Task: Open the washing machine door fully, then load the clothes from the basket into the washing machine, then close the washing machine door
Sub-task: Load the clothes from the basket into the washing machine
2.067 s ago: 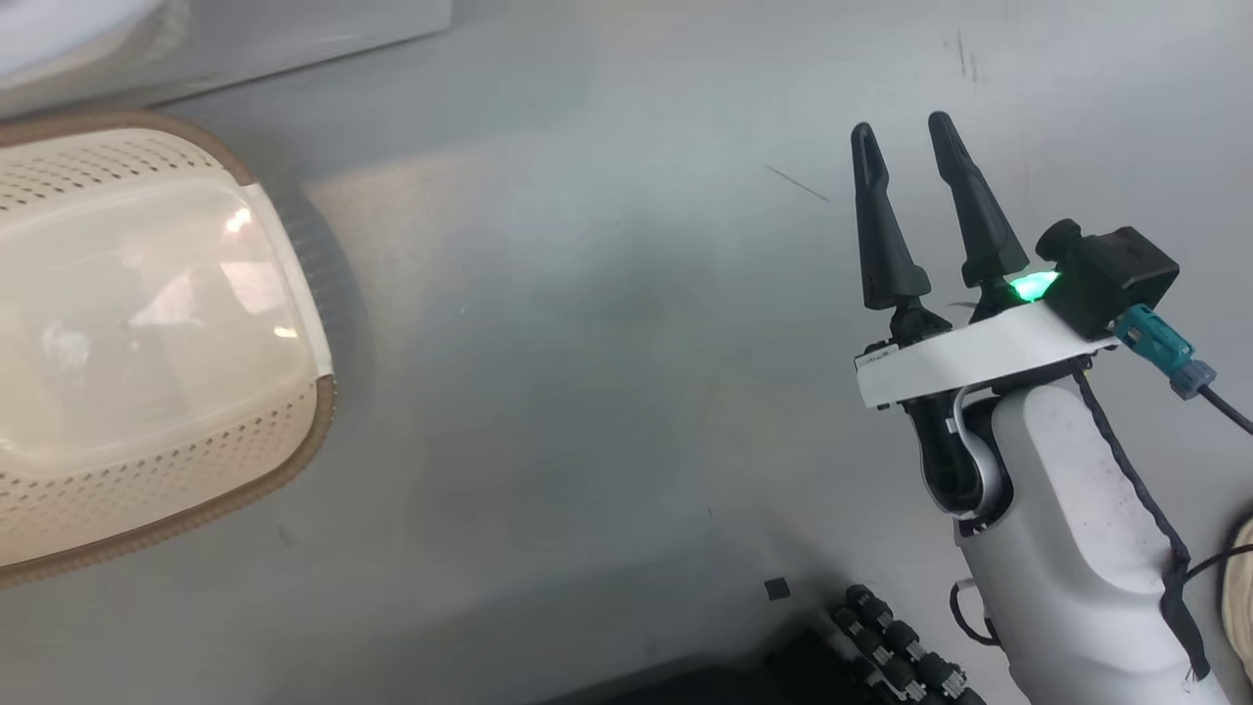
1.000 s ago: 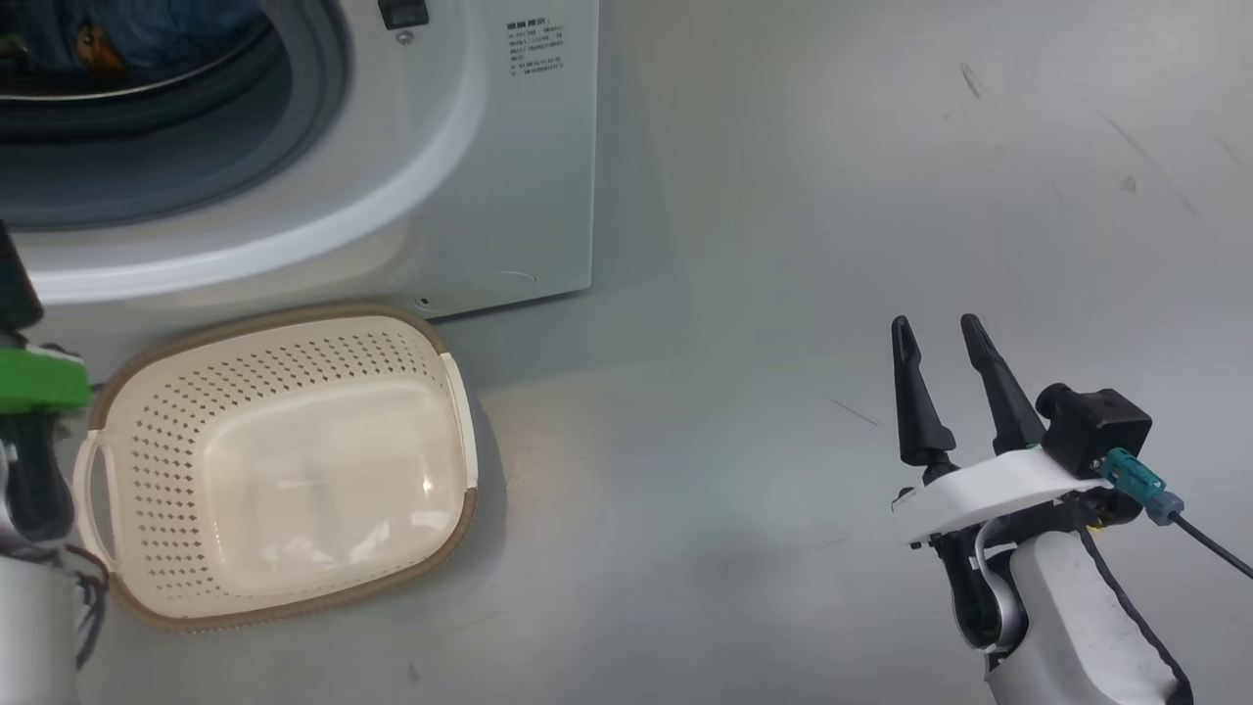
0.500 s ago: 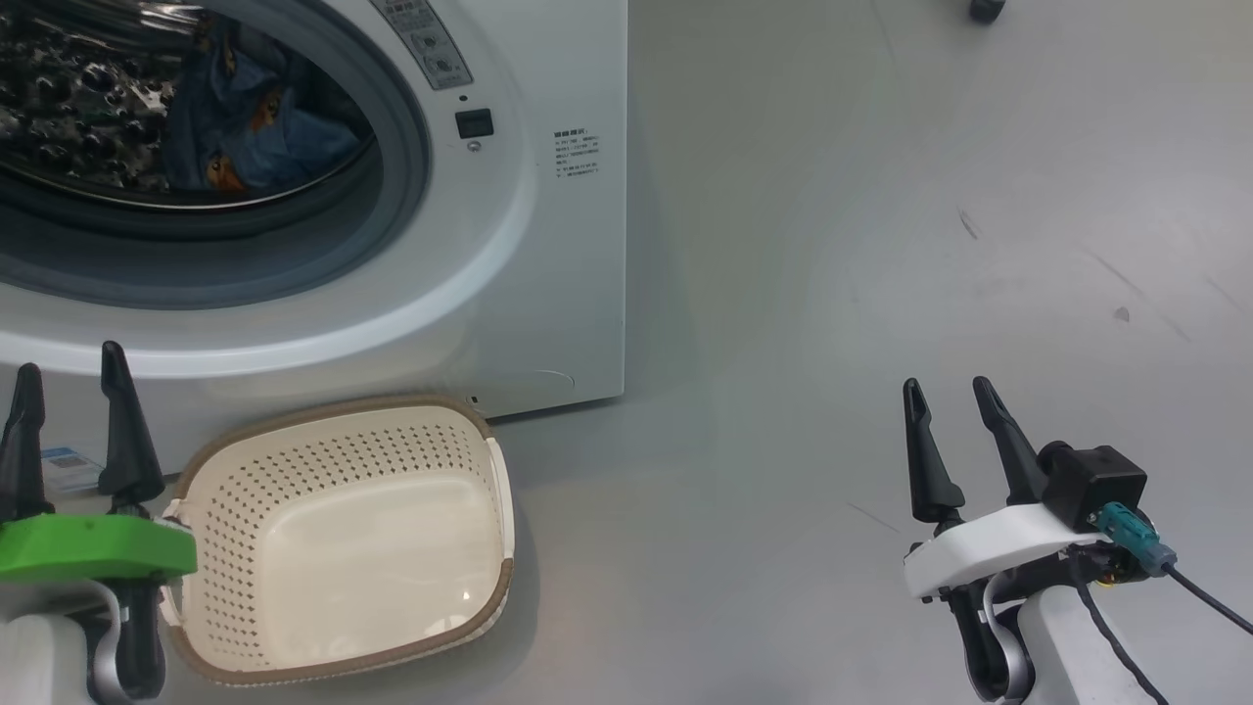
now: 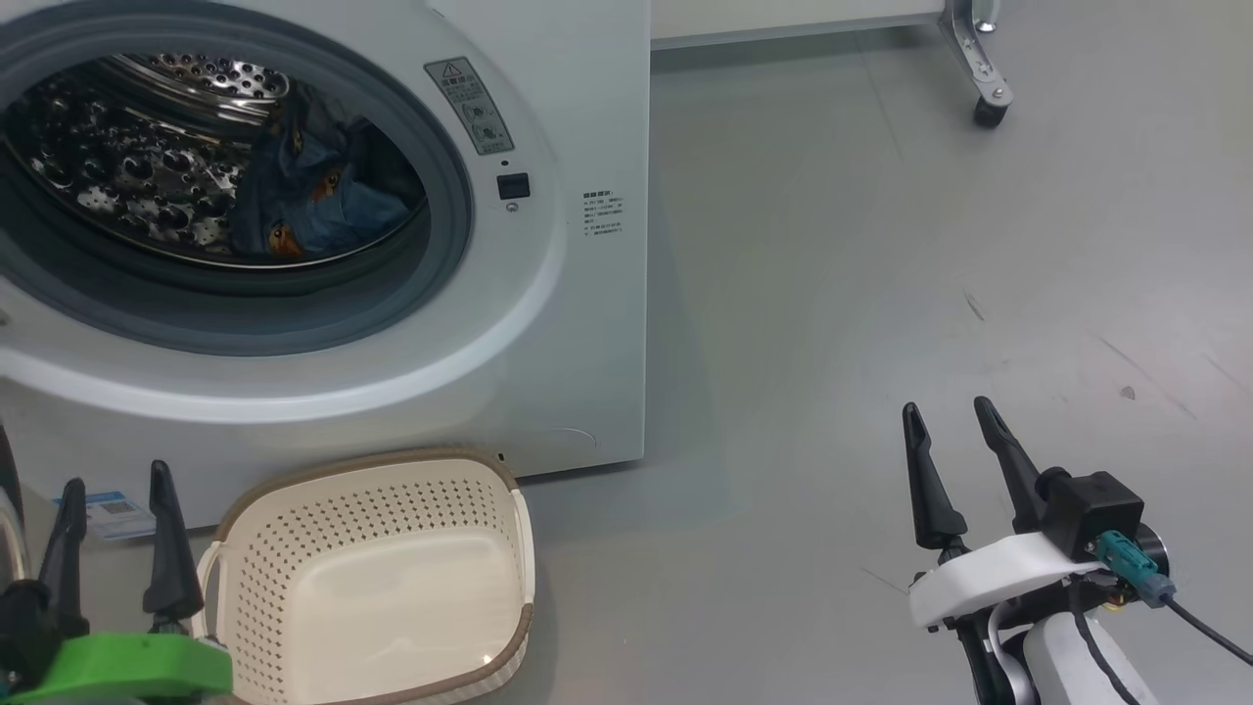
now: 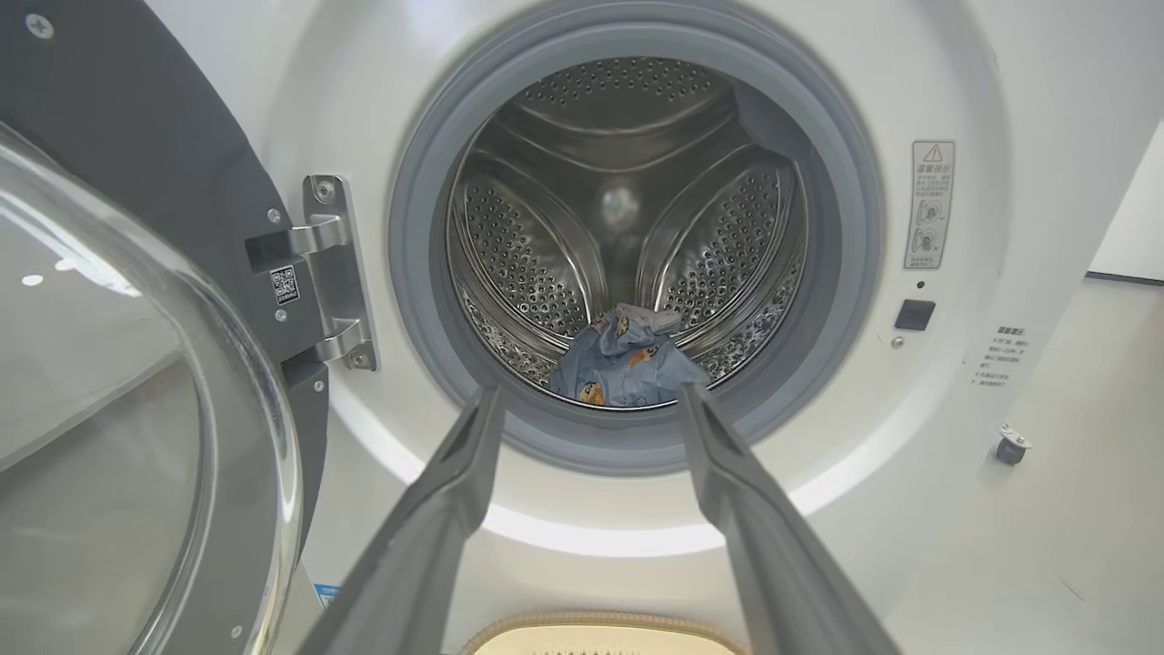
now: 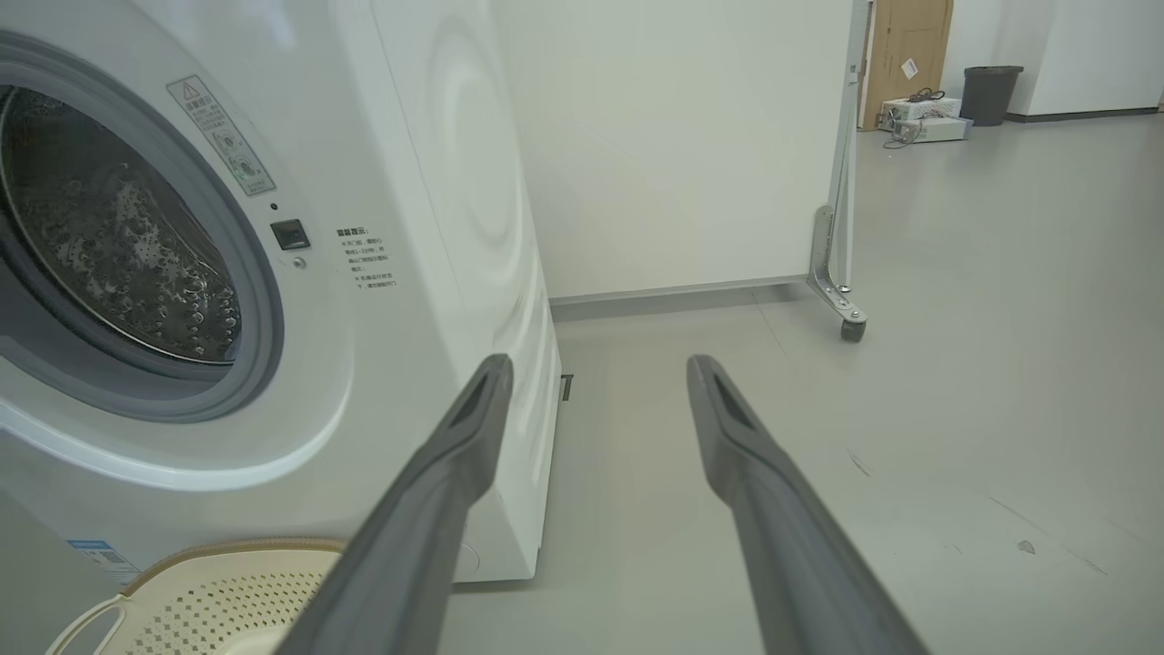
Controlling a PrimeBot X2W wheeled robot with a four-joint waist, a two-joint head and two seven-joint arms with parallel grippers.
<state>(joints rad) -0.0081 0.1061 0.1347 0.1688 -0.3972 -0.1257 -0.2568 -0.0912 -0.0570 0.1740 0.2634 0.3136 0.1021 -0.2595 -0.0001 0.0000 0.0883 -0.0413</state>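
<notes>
Washing machine, big and white, stands at ten o'clock in the head view, its round mouth uncovered, ringed by a grey gasket. Grey floor stretches off from it toward three o'clock. The washing machine door is swung wide on its metal hinge, at nine o'clock of the opening in the left wrist view, the clear glass bowl bulging toward the camera. The perforated steel drum lies open to view. A pale wheeled panel stands beyond the machine at one o'clock, resting on a small castor.

On the floor just in front of the machine, at seven o'clock in the head view, sits the basket, upright, its smooth cream bottom showing.

The left gripper hangs at eight o'clock, just beside the basket's white handle, fingers spread with nothing between them and aimed at the drum mouth. The right gripper is at four o'clock, well apart from machine and basket, over the floor, fingers likewise spread and holding nothing.

Inside the drum, at six o'clock of its opening, lies the blue bear-print garment, crumpled against the steel. A blue label sits on the machine's lower corner.
</notes>
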